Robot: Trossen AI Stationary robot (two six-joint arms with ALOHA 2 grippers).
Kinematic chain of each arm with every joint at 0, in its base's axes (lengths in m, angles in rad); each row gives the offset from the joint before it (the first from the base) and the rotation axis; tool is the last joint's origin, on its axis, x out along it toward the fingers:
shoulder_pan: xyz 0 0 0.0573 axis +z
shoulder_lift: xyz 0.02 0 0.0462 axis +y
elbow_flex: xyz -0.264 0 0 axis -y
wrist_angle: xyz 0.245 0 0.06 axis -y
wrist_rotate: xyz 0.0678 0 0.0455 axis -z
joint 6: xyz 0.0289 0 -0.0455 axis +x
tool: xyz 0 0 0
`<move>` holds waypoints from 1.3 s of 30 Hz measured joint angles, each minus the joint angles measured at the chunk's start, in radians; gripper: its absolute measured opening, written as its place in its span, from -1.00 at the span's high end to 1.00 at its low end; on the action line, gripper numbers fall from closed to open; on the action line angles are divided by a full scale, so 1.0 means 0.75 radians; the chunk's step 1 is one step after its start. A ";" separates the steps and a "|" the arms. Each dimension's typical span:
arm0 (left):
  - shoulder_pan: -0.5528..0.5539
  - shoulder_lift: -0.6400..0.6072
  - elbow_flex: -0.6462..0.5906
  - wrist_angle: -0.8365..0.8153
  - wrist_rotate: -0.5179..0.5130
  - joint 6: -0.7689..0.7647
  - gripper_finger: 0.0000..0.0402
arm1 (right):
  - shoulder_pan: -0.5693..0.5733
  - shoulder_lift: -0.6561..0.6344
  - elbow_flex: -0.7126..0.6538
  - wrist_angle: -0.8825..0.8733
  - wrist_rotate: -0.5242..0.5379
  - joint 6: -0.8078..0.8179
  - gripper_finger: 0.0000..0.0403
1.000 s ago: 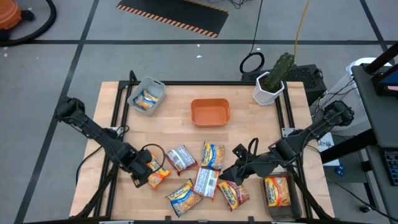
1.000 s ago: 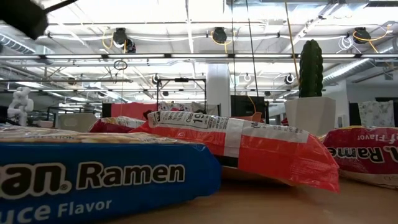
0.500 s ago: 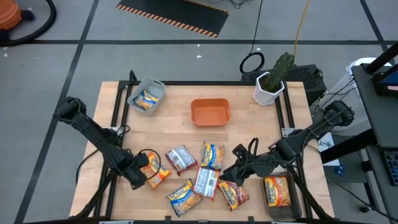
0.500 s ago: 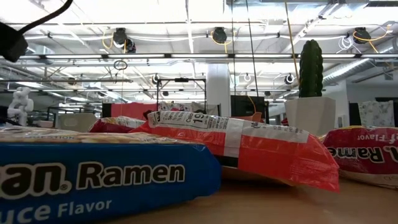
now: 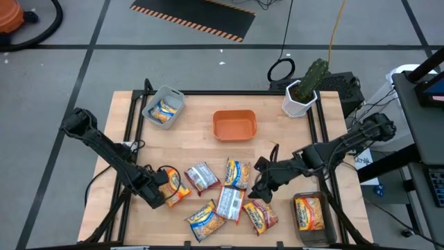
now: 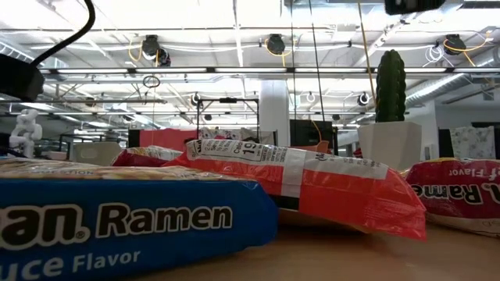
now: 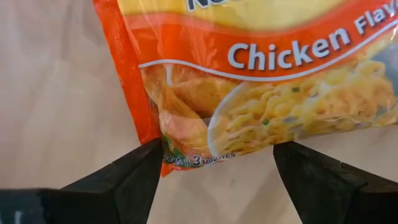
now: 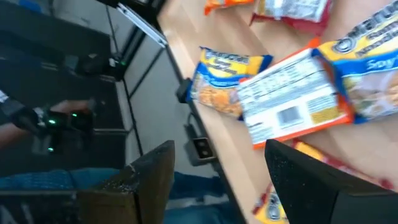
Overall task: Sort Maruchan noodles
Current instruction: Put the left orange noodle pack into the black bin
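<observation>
My left hand (image 7: 214, 180) is open, low over the wooden bench (image 5: 277, 142), its two fingers apart on either side of the bottom edge of an orange chicken noodle packet (image 5: 175, 189) that lies flat near the bench's front left. I cannot tell whether a finger touches the packet. My right hand (image 5: 258, 186) is also open and holds nothing, raised above the cluster of packets at the front middle.

On the bare bench I count six noodle packets (image 5: 229, 203): the orange one, a silver and red one, two yellow and blue ones, a red and yellow one, and one showing its printed white back. A seventh lies in the grey bin (image 5: 174, 98) at the back left, and an eighth in the dark bin (image 5: 299, 223) at the front right. One orange bin (image 5: 234, 125) sits at the back middle. One potted cactus (image 5: 310, 82) stands at the back right corner.

Beyond the bench is a grey floor with dark lines.
</observation>
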State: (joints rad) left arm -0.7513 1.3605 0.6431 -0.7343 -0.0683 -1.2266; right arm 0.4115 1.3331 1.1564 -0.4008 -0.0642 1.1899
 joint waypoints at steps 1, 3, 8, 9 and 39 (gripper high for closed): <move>0.000 0.000 -0.003 0.005 -0.021 0.026 -0.56 | -0.021 0.000 0.000 -0.016 -0.026 -0.024 -0.20; 0.000 0.000 -0.011 0.017 -0.051 0.086 -0.55 | -0.065 -0.003 0.000 -0.041 -0.089 -0.073 -0.20; 0.000 0.000 -0.053 0.070 -0.086 0.191 -0.34 | -0.189 -0.040 0.000 -0.090 -0.204 -0.180 -0.20; 0.000 0.000 -0.058 0.074 -0.087 0.211 -0.27 | -0.212 -0.050 -0.001 -0.098 -0.208 -0.198 -0.20; 0.248 -0.071 0.258 -0.293 -0.306 0.974 0.99 | -0.357 -0.173 -0.001 0.123 0.227 -0.003 -0.20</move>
State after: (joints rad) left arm -0.5652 1.3073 0.8368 -0.9540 -0.2980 -0.4961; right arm 0.1440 1.2035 1.1557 -0.3084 0.1064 1.1874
